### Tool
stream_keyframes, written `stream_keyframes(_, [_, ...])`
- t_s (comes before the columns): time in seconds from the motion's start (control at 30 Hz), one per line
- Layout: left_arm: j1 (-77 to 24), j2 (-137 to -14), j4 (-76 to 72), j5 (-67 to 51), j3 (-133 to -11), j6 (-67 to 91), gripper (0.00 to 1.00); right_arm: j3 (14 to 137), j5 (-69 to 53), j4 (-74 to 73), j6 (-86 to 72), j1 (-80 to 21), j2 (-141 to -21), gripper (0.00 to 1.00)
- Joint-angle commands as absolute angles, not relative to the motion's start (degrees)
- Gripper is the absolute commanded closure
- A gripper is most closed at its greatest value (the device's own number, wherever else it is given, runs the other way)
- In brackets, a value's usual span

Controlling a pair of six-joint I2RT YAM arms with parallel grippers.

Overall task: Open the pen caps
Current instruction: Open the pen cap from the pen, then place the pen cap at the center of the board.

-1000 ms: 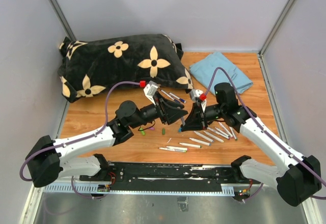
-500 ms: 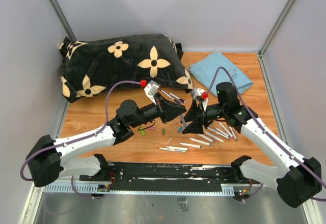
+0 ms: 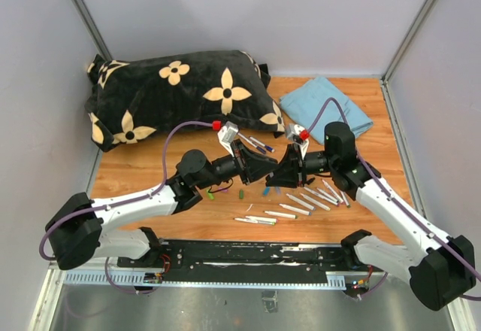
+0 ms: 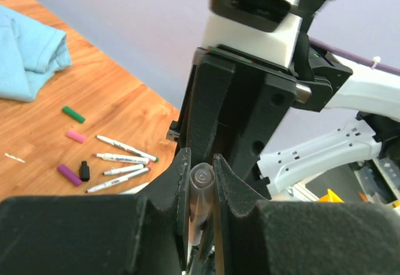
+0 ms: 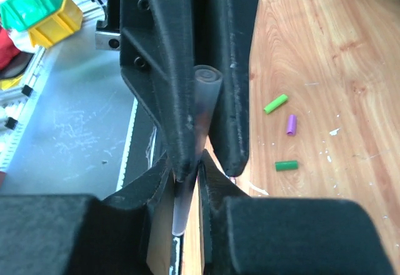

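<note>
Two arms meet tip to tip above the middle of the table (image 3: 379, 139). The left tool (image 4: 201, 167) is clenched on one slim, pale pen (image 5: 201, 103). The right tool (image 5: 185, 176) is clenched on that same pen from the opposite side, so the pen spans the two tools, lifted off the wood. In the left wrist view the pen's round end shows between the black fingers (image 4: 181, 178). Whether a cap sits on either end cannot be told.

The loose caps lie on the table below and beside the tools. The left wrist view shows four: one green cap (image 4: 73, 114), one pink cap (image 4: 75, 136), one purple cap (image 4: 69, 174) and one black cap (image 4: 84, 170), the last two just beside each other. Next to them lie four white pens (image 4: 125, 149), roughly parallel. The right wrist view shows three caps, each apart from the others: one light green (image 5: 275, 103), one purple (image 5: 290, 124) and one dark green (image 5: 286, 165).

From above, two pens lie behind the tools, near the pillow. A fan of them lies to the right under the right arm, and a few more lie toward the near edge. They overlap too much for a sure total.

At the back of the table are one black pillow (image 3: 176, 94) with cream flowers and one folded blue cloth (image 3: 327, 105).
</note>
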State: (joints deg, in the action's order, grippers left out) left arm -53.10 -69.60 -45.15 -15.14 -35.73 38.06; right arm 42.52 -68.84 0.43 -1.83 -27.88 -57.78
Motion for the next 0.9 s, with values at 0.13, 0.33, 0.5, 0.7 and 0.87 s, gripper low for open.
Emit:
stream_keyframes(0.13, [-51.57, -65.38, -49.86, -10.51, -33.94, 31.65, 1.0, 43.28, -70.89, 1.17, -5.24, -27.51, -59.5, 0.99])
stream_keyframes(0.33, [-42.82, -62.46, -55.08, -8.5, -33.78, 34.26, 1.0, 43.45, -72.28, 1.21, -5.62, -27.51, -60.74, 0.99])
stream_keyframes(0.5, [-37.46, -62.83, -60.34, -9.68, -36.11, 39.64, 1.0, 43.48, -72.51, 0.8, -5.35, -27.59, -62.24, 1.0])
stream_keyframes(0.7, [-37.27, -59.81, -58.39, -6.46, -34.1, 41.92, 0.99, 44.96, -68.88, -6.24, 1.09, -29.59, -63.38, 0.99])
stream_keyframes(0.87, [-37.27, -51.16, -45.03, -1.18, -24.58, 43.58, 1.0, 46.42, -60.38, -13.49, 8.66, -36.84, -64.87, 0.99])
